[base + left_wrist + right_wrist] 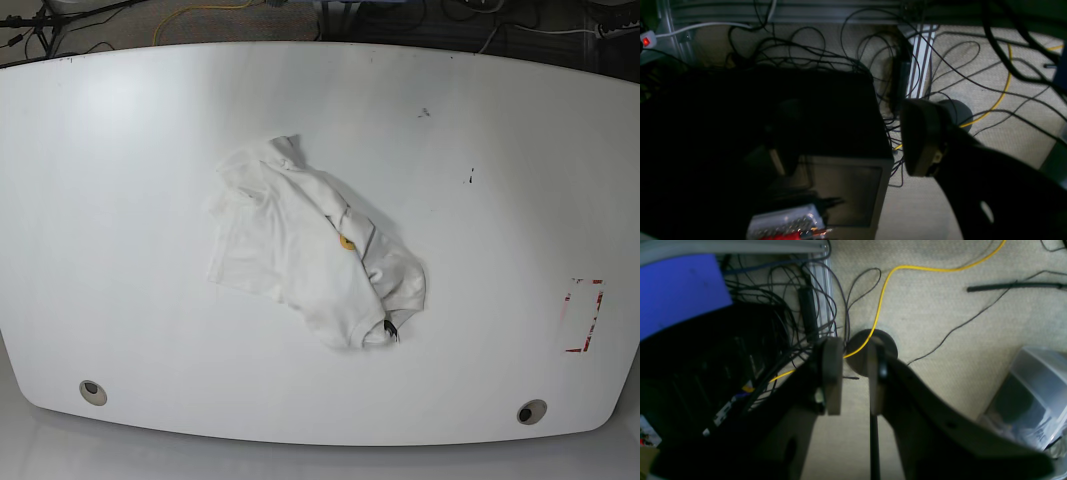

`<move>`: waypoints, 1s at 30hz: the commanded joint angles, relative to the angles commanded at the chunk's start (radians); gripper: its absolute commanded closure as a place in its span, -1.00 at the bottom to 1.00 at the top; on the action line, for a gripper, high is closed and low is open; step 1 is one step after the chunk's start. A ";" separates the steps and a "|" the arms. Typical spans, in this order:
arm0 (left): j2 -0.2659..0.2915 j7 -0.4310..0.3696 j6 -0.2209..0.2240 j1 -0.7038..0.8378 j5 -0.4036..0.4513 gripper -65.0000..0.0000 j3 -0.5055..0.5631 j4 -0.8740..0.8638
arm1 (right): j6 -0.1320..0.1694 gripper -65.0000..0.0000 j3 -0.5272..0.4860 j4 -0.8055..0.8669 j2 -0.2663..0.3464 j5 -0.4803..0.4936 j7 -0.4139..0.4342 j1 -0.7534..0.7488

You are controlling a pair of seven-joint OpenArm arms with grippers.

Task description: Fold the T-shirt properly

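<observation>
— Seeing anything around the grippers?

— Looking down at beige carpet in both wrist views, off the table [120,110]. Tangled black cables [813,50] and a dark box [826,133] lying under the left gripper [846,138]; a yellow cable [885,290] and a clear plastic bin [1030,393] lying under the right gripper [855,378].

— Gripping anything?

— Holding nothing. Left jaws standing wide apart; right jaws standing parted by a narrow gap (floor showing between).

— And the T-shirt [300,245]?

— Lying crumpled near the middle of the table, orange emblem [347,242] facing up, black tag [391,329] pointing toward the near edge. Not appearing in either wrist view, no arm showing in the base view.

— Room to move?

— Bare white surface lying all round the cloth; red markings [583,315] sitting near the right edge, well apart from it.
</observation>
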 joint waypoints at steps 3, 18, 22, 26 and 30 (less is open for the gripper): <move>-0.002 -0.006 -0.001 0.022 0.000 -0.34 0.003 0.032 | -0.002 0.60 0.000 0.024 -0.001 0.004 0.000 -0.024; -0.004 -0.020 -0.001 0.184 -0.006 -0.35 0.004 0.248 | -0.008 0.60 -0.005 0.306 -0.001 0.037 0.009 -0.219; 0.002 -0.016 0.002 0.220 -0.004 -0.33 -0.001 0.310 | -0.004 0.61 -0.030 0.382 -0.006 0.026 0.000 -0.276; 0.000 -0.012 0.003 0.237 -0.004 -0.33 0.001 0.337 | -0.005 0.61 -0.030 0.401 -0.010 0.022 0.000 -0.288; -0.002 -0.007 0.007 0.247 -0.001 -0.33 0.001 0.360 | -0.010 0.62 -0.021 0.399 -0.021 0.012 -0.004 -0.279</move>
